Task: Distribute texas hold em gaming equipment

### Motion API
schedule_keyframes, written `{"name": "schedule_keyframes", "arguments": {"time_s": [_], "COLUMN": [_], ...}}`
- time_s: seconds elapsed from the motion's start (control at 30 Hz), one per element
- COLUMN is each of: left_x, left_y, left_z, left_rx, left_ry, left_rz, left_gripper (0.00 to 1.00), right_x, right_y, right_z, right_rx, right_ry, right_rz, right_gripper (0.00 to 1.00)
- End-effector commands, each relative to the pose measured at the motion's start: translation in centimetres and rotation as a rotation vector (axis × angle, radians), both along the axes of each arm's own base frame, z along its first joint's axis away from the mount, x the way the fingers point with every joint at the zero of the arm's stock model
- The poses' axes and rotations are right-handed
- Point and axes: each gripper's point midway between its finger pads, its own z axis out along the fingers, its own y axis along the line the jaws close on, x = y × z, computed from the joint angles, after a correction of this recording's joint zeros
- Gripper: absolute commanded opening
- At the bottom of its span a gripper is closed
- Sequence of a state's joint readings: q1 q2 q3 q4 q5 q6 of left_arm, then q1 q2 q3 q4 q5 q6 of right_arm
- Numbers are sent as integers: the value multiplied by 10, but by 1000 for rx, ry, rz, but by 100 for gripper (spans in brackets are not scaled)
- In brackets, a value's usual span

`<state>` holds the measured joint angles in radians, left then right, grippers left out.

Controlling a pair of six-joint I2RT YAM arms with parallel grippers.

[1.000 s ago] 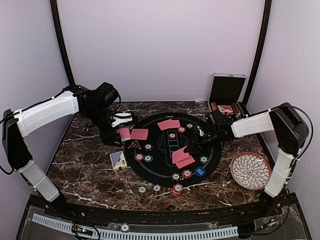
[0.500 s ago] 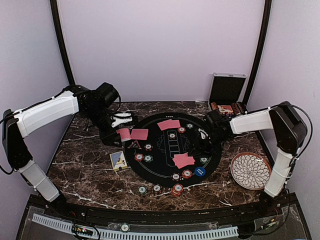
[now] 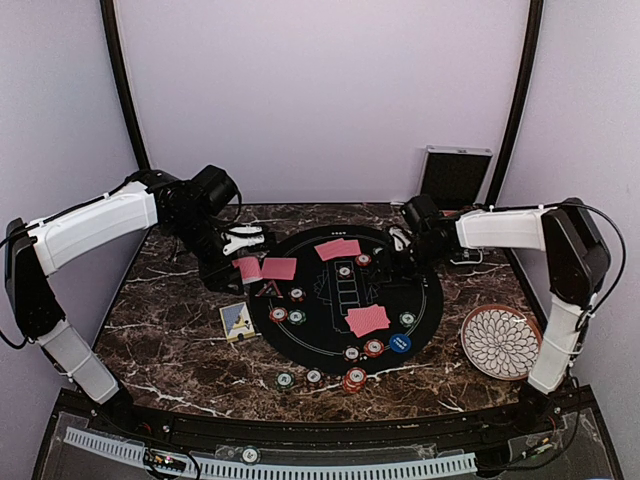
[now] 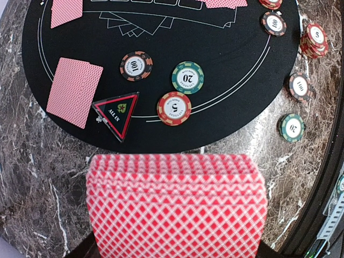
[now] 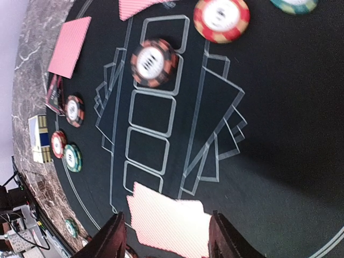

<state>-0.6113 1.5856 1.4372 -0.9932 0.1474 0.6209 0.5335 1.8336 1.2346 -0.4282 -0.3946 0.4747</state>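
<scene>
Left gripper [image 3: 238, 263] is clamping the deck [image 4: 177, 207] at the mat's [image 3: 428, 300] left edge, ready for dealing; right gripper [image 5: 167, 239] is hovering above the mat, fingers apart.

The jaws are standing wide apart, with red cards [image 5: 169, 223] lying between them on the black mat [image 5: 269, 107]. A red chip [image 5: 221, 19] and a dark chip [image 5: 154, 62] are sitting farther off.

**Right arm lets go of its cards and pulls back**
The right gripper [image 5: 166, 216], a second ago down on the pair of red-backed cards [image 3: 367, 320], has spread its fingers and drawn up and back a little, still over the black mat [image 3: 325, 335]. The cards now lie flat and free.
</scene>
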Motion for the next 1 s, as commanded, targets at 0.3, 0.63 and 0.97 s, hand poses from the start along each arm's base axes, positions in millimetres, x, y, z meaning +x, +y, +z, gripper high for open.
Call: {"name": "schedule_keyframes", "arguments": {"time_s": [0.3, 0.63, 0.97], "left_x": [-5, -5, -6], "left_y": [2, 0, 2], "left_z": [15, 13, 12], "left_rx": [-23, -26, -22], "left_ry": [-15, -5, -5], "left_rz": [-6, -4, -5], "left_gripper": [0, 0, 0], "right_x": [1, -44, -61], "right_y": [33, 31, 25], "right_z": [-42, -59, -48], "right_rx": [-7, -48, -46], "right_ry": [17, 56, 57], "right_rz": [42, 79, 75], "right_gripper": [46, 44, 42]}}
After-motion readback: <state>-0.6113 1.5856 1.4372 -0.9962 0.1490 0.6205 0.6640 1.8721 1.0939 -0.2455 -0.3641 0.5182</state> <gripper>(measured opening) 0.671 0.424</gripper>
